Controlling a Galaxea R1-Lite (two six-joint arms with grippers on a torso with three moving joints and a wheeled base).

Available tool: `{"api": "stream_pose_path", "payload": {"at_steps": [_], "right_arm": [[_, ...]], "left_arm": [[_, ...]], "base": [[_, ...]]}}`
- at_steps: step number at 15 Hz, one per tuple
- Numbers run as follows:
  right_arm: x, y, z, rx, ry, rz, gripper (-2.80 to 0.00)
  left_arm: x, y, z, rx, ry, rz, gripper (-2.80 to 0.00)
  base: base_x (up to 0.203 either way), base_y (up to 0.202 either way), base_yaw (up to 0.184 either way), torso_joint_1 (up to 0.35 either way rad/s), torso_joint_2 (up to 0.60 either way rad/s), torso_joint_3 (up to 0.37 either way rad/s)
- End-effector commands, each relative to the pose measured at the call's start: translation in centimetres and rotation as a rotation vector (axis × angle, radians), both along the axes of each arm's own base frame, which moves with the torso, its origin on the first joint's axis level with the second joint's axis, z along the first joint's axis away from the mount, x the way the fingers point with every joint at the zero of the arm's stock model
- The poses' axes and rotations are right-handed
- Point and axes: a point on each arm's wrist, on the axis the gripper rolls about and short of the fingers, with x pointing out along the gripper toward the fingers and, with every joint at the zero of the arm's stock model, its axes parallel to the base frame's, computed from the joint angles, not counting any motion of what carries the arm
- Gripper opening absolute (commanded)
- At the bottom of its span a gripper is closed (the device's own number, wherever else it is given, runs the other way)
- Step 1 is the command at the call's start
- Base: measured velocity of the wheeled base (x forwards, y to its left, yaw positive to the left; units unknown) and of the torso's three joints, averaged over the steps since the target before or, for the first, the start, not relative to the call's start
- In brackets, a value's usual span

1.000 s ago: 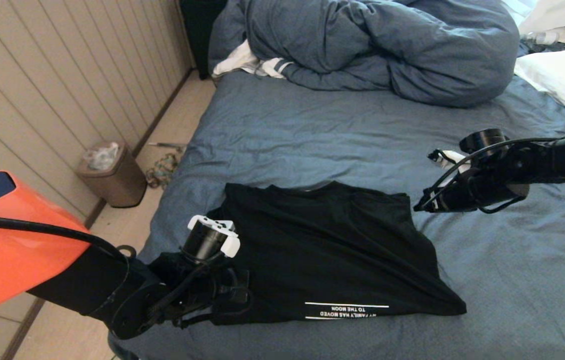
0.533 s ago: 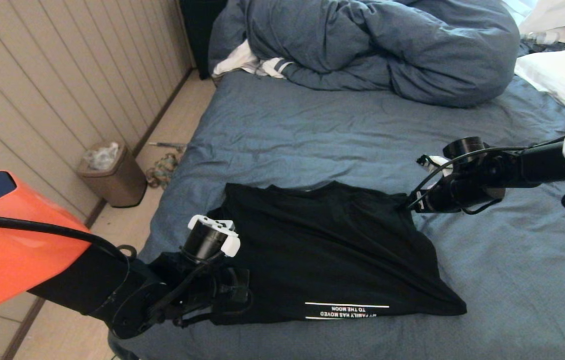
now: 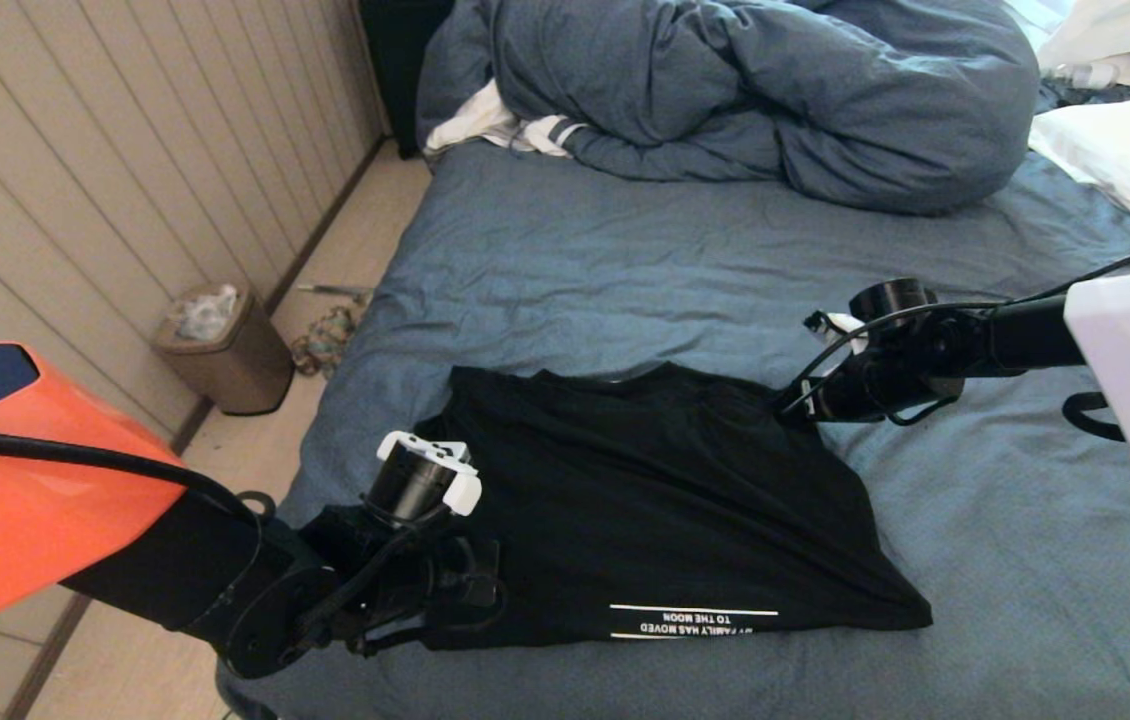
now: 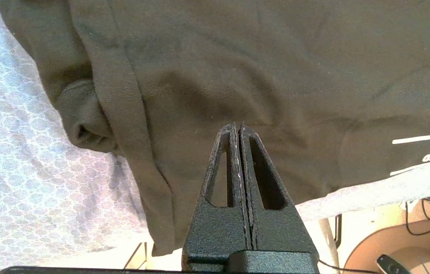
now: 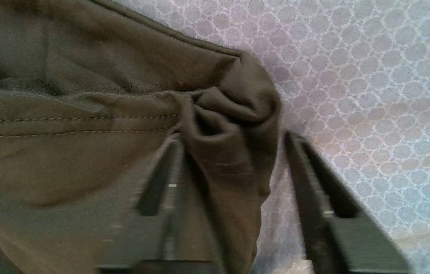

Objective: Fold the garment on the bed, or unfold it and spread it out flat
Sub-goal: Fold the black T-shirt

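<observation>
At far right corner of thin black T-shirt (image 3: 655,500): right gripper (image 5: 230,175) spread astride bunched fabric, next pinch; left gripper (image 4: 238,127) pressed together, idle

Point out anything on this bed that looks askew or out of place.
The black T-shirt lies unevenly folded: its near right corner juts out in a point and its white lettering reads upside down. Its far right corner is bunched between the open fingers of the right pincer. Beyond it the duvet sits heaped up, unspread.
</observation>
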Motion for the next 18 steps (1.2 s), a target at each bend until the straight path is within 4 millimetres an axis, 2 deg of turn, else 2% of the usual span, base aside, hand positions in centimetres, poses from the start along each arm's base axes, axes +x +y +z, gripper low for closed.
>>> {"api": "stream_pose_path", "payload": {"at_steps": [1, 5, 11, 15, 18], "right_arm": [[0.1, 0.0, 0.3, 0.001, -0.012, 0.002, -2.8], [0.7, -0.6, 1.5, -0.007, -0.063, -0.017, -2.8], [2.2, -0.6, 1.4, -0.032, -0.101, -0.044, -2.8], [2.2, -1.0, 1.4, -0.074, -0.105, -0.093, -2.8], [2.2, -2.7, 1.8, -0.077, -0.125, -0.129, -2.8]], "left_arm": [[0.0, -0.1, -0.1, 0.0, 0.002, 0.001, -2.8], [-0.1, -0.1, -0.1, 0.0, 0.001, -0.001, -2.8], [-0.1, -0.1, -0.1, 0.0, 0.001, -0.001, -2.8], [-0.1, -0.1, -0.1, 0.001, 0.001, 0.0, -2.8], [-0.1, -0.1, -0.1, 0.001, 0.001, 0.0, -2.8]], "base": [[0.0, 0.0, 0.0, 0.0, 0.0, 0.0], [0.0, 0.0, 0.0, 0.0, 0.0, 0.0], [0.0, 0.0, 0.0, 0.0, 0.0, 0.0], [0.0, 0.0, 0.0, 0.0, 0.0, 0.0], [0.0, 0.0, 0.0, 0.0, 0.0, 0.0]]}}
